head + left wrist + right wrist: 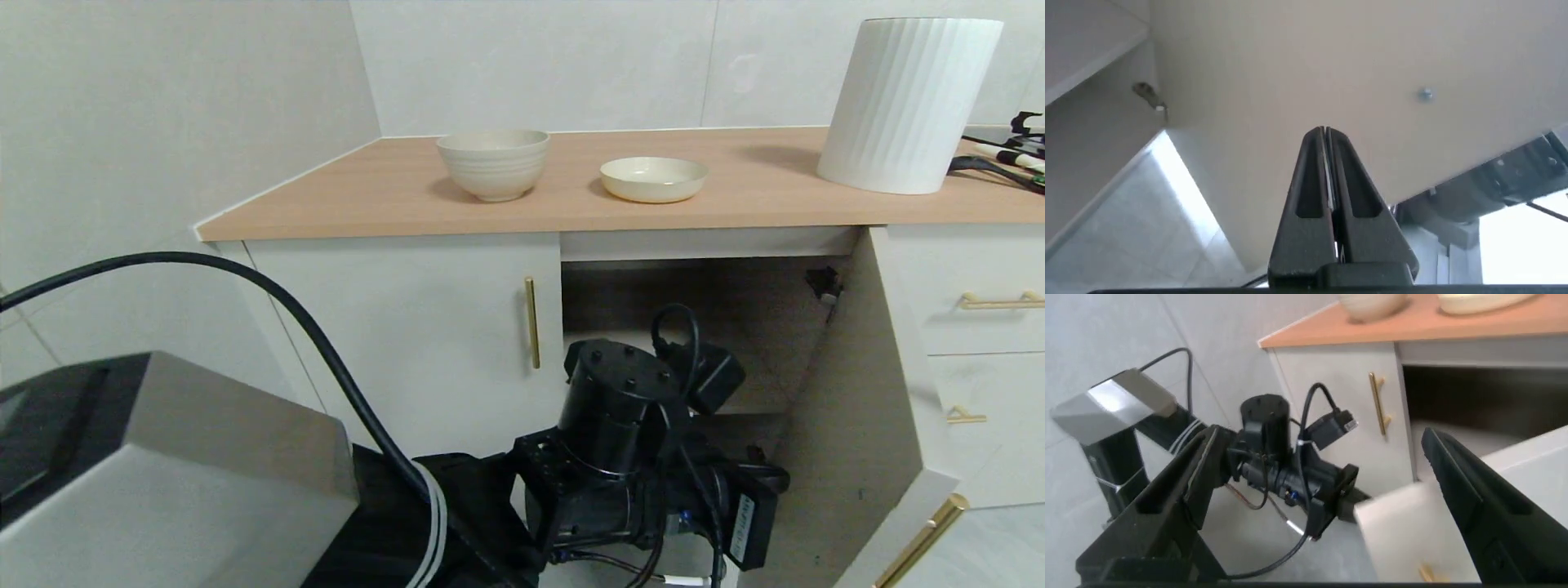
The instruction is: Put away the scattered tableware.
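Since the cabinet door [849,384] stands open, fetching comes next: the bowl [494,163] and shallow dish [653,178] sit apart on the surface [367,196]. The left gripper [1325,135], pressed together, is low beside the door; the right gripper [1323,441] is spread. One arm must likely rise to the bowl's rim.

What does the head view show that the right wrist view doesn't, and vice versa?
Head view adds: the tall white ribbed cylinder standing far right and the white drawers with brass handles. Right wrist view adds: the right gripper, jaws spread wide. Shared: the ribbed cream bowl, the shallow cream dish, the wooden countertop, the closed door's brass handle and the swung-open white cabinet door.
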Robot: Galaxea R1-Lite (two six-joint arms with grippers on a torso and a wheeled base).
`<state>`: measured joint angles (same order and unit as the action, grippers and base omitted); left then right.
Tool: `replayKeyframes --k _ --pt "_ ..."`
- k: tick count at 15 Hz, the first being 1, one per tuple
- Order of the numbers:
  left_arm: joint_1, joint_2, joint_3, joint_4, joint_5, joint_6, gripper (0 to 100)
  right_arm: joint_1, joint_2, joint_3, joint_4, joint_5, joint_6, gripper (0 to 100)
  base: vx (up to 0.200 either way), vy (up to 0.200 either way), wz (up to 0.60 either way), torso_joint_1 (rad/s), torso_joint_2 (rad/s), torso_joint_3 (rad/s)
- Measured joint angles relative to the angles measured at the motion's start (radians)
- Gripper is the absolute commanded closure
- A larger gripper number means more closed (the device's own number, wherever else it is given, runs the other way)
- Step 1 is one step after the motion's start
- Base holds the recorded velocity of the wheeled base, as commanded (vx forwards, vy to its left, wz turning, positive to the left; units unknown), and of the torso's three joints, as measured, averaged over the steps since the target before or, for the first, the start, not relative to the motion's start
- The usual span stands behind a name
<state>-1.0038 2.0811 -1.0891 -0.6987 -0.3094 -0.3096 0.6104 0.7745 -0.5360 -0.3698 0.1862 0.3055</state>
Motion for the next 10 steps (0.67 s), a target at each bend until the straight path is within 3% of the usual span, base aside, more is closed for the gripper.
replayKeyframes --k 3,5,6,8,10 --pt "-0.013 0.029 -0.053 0.035 0.004 0.000 100 0.000 0.001 0.000 0.000 0.000 0.000 0 0.000 0.000 0.00 0.000 0.00 0.000" --pt "-0.039 0.047 -0.123 0.121 0.005 -0.002 100 0.000 0.001 0.000 0.000 0.000 0.000 0 0.000 0.000 0.00 0.000 0.00 0.000" --pt "-0.059 0.054 -0.155 0.139 0.004 -0.018 100 0.000 0.000 0.000 0.000 0.000 0.000 0 0.000 0.000 0.00 0.000 0.00 0.000" --pt "-0.108 0.062 -0.196 0.148 -0.003 -0.093 100 0.000 -0.002 -0.003 -0.001 0.002 0.001 0 0.000 0.000 0.00 0.000 0.00 0.000" --pt "-0.135 0.062 -0.226 0.149 -0.008 -0.134 100 0.000 -0.006 -0.007 -0.001 0.003 0.001 0 0.000 0.000 0.00 0.000 0.00 0.000"
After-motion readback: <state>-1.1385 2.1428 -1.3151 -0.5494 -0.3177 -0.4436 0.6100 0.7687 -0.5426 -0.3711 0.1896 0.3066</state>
